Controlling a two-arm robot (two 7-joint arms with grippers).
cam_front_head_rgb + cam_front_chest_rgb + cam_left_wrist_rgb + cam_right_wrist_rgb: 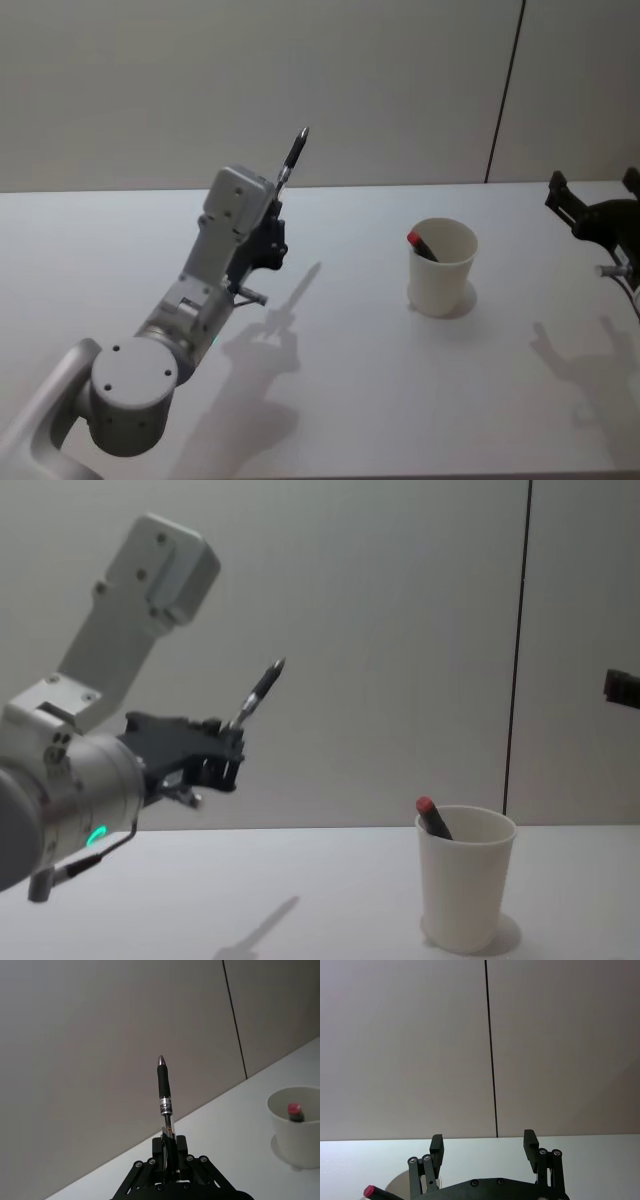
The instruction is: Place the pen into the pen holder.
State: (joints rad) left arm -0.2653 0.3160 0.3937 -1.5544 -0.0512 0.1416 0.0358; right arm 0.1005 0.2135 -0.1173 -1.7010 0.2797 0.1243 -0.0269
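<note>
My left gripper [277, 205] [168, 1147] [233, 735] is shut on a black pen [291, 160] [164, 1095] [258, 693], held well above the table with its tip slanting up and away. The pen holder [442, 266] [465, 878] [296, 1127], a white paper cup, stands upright on the table to the right of the raised pen. A red-capped pen [420, 244] [432, 817] [294, 1111] leans inside it. My right gripper [483, 1144] [590, 200] hovers open at the far right, beyond the cup, with nothing between its fingers.
The white table [350, 400] carries the cup and the arms' shadows. A pale wall with a dark vertical seam [505, 90] rises behind the table's far edge.
</note>
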